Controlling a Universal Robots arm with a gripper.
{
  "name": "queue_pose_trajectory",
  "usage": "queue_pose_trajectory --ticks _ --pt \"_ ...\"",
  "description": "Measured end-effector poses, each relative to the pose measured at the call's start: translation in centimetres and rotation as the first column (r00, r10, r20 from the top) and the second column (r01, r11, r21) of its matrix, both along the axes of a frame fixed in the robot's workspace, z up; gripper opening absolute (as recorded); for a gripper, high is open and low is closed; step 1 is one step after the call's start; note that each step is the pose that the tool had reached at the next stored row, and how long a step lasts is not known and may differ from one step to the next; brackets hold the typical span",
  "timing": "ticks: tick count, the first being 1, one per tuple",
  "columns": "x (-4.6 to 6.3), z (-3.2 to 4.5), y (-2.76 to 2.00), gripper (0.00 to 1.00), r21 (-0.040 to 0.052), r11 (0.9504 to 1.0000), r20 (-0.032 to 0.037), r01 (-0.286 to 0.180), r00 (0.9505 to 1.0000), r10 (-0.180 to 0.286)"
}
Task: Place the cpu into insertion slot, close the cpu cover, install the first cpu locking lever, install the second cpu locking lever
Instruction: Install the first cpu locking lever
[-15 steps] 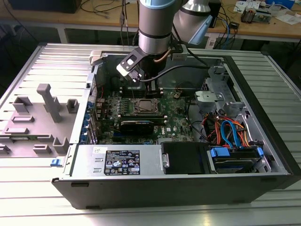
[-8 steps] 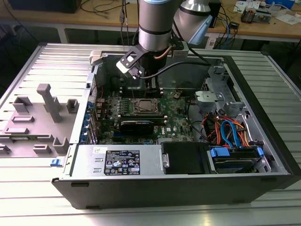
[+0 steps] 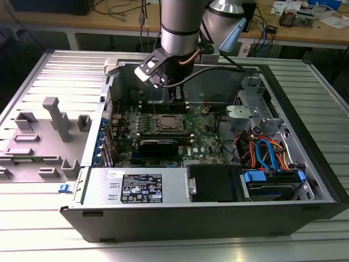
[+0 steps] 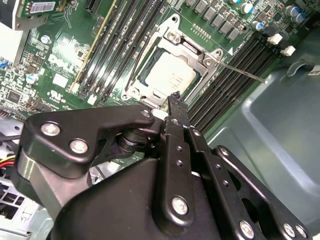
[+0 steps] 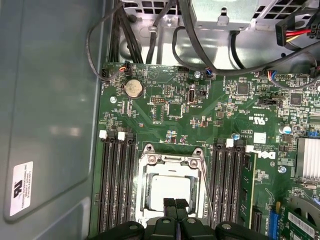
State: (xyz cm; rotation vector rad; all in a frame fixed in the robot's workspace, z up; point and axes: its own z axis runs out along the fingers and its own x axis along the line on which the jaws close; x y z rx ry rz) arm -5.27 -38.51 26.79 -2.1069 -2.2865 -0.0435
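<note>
The cpu (image 5: 170, 189) lies flat in the insertion slot (image 3: 166, 124) on the green board, its pale grey top showing in both wrist views (image 4: 167, 74). The silvery cpu cover (image 5: 145, 182) lies down around it as a frame (image 4: 148, 59). A thin locking lever (image 4: 242, 72) sticks out sideways from the socket's corner over the memory slots. Another wire lever (image 5: 207, 200) runs along the socket's side. My gripper (image 5: 175, 204) hangs just above the socket's edge, shut with nothing between its fingers (image 4: 174, 99). In the exterior view it (image 3: 175, 98) stands over the socket's far side.
Long black memory slots (image 5: 116, 185) flank the socket on both sides. A black graphics card (image 3: 158, 146) lies in front of it. Coloured cables (image 3: 267, 155) and drive bays fill the exterior view's right. The case wall (image 5: 50, 110) stands close behind. A grey fixture (image 3: 54, 117) rests outside the case.
</note>
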Motion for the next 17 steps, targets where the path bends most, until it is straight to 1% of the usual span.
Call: queue_pose_trajectory --ticks 12,17 --pt "0.0 1.12 0.00 0.11 0.0000 1.0000 0.0000 0.000 1.0000 0.000" --pt "0.0 1.71 0.00 0.11 0.0000 1.0000 0.0000 0.000 1.0000 0.000"
